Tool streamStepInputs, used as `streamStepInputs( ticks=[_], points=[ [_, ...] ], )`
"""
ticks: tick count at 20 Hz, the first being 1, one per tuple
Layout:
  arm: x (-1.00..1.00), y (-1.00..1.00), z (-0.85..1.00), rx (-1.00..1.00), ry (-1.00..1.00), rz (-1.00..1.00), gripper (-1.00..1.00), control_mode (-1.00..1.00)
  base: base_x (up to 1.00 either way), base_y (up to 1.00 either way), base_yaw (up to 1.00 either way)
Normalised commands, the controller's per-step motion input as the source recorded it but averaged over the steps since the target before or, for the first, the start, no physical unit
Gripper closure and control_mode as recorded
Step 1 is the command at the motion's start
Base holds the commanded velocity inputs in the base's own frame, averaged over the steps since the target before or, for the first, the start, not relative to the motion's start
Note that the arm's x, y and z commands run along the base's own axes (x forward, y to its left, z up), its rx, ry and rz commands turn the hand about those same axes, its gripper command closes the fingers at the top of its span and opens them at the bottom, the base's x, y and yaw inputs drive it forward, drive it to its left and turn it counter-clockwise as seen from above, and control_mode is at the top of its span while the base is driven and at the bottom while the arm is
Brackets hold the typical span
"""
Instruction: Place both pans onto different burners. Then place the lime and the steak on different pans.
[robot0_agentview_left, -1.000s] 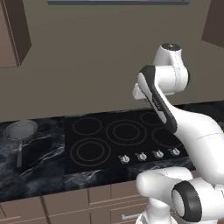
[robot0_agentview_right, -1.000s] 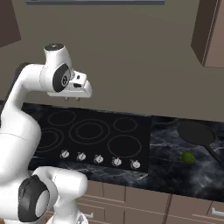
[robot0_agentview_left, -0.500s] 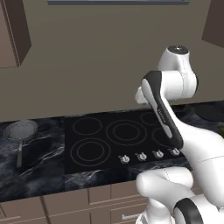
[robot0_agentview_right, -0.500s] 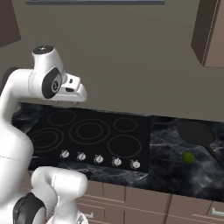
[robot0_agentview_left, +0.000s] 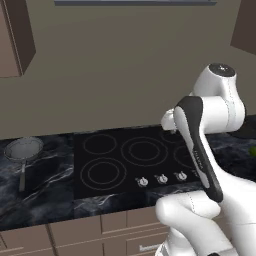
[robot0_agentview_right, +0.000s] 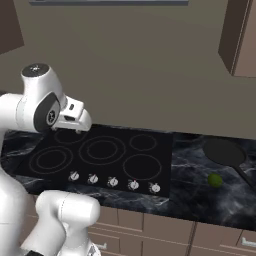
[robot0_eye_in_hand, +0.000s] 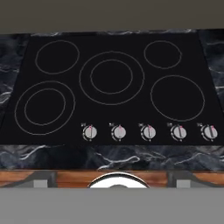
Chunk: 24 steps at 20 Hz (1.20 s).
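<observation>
Pans wait apart on the dark marble table (robot0_agentview_left: 50, 195), the silvery-grey metal pan (robot0_agentview_left: 23, 148) left of the shiny black glass cooktop (robot0_agentview_right: 120, 175) and the flat black pan (robot0_agentview_right: 223, 151) right beside the little yellow-green lime (robot0_agentview_right: 215, 180), so the high tool (robot0_agentview_right: 75, 114), spread wide and empty, must fetch one.

Spanning the dark marbled counter (robot0_agentview_right: 195, 197), carrying a black glass cooktop (robot0_eye_in_hand: 118, 127) with five ring burners (robot0_eye_in_hand: 111, 77); lying left, a silvery pan (robot0_agentview_left: 23, 148); sitting right, a black pan (robot0_agentview_right: 223, 151) near a lime (robot0_agentview_right: 215, 180).
</observation>
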Motion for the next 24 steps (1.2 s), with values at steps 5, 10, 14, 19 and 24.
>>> streamStepInputs(
  ticks=[5, 10, 14, 19, 24],
  points=[
    [-0.42, 0.15, 0.07, 0.00, -0.04, 0.00, -1.00, -1.00, 0.00, 0.00, 0.00],
    [-0.41, 0.12, 0.06, 0.03, 0.00, 0.00, -1.00, -1.00, 0.00, 0.00, 0.00],
    [-0.58, 0.00, 0.00, 0.02, 0.00, 0.00, -1.00, -1.00, 0.00, 0.00, 0.00],
    [-0.35, 0.00, 0.00, 0.01, 0.00, 0.00, -1.00, 1.00, -0.07, 0.00, 0.00],
    [0.00, 0.00, 0.00, 0.00, 0.00, 0.00, -1.00, 1.00, -0.16, 0.24, 0.00]
  ],
)
